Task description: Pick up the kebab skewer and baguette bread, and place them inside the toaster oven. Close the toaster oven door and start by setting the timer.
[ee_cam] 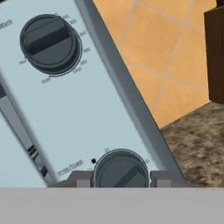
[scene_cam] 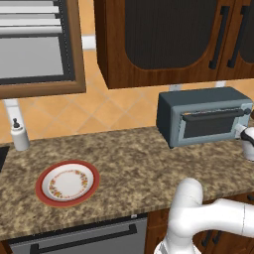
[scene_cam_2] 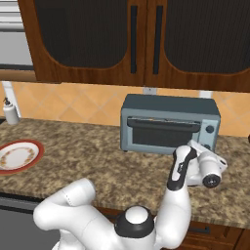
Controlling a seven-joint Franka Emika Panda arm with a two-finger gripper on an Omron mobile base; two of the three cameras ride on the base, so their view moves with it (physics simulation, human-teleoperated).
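Counted: 1 toaster oven [scene_cam_2: 168,124] with 2 knobs [ee_cam: 50,43], 1 plate [scene_cam: 68,182], 1 dispenser bottle [scene_cam: 19,135], 2 dark upper cabinet doors [scene_cam_2: 202,36].

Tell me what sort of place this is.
A kitchen, rendered rather than real: a granite counter holds a toaster oven and a plate, with dark wood cabinets above.

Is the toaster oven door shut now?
Not quite. The toaster oven door stands slightly open from the toaster oven front, handle bar along its top edge, in both base views.
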